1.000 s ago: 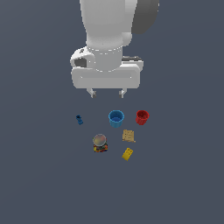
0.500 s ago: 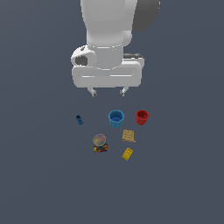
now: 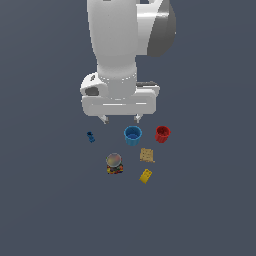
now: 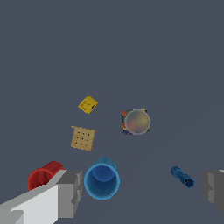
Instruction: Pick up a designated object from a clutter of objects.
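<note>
Grey-lidded jar of multicoloured bits stands upright beside the cracker.

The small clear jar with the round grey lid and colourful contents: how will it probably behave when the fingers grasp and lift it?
The small clear jar with the round grey lid looks rigid, so it should probably not deform. Its smooth round wall may slip or turn. It appears filled, so perhaps it is heavy for its size. Standing upright, it might tip if pushed near the lid.

no text, label, brand, number or sign is showing legibly in either view. the tan cracker is showing only a grid of small dots, and the jar beside it is showing only blurred colours under its grey lid, with no readable label.
</note>
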You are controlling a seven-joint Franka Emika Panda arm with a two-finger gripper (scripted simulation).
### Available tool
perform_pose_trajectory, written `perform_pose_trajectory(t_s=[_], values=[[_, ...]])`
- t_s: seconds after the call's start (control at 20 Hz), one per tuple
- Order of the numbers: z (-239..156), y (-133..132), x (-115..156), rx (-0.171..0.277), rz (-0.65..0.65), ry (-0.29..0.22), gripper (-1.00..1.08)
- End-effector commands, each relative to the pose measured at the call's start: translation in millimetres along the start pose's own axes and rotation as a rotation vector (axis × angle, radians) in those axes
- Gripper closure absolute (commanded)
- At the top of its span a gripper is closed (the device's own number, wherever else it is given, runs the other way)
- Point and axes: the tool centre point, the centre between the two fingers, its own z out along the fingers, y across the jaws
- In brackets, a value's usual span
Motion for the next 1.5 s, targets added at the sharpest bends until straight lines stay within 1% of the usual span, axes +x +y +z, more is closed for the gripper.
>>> perform_pose_trajectory(t_s=[0.0,0.35,0.55,0.75,1.05,1.45], values=[[19,5,5,-0.001,-0.01,-0.006,-0.92],[91,22,20,-0.007,-0.05,-0.027,-0.92],[130,31,24,-0.01,-0.071,-0.037,-0.92],[159,37,24,-0.012,-0.087,-0.046,-0.92],[185,43,23,-0.014,-0.102,-0.053,-0.92],[193,44,22,-0.014,-0.103,-0.056,-0.92]])
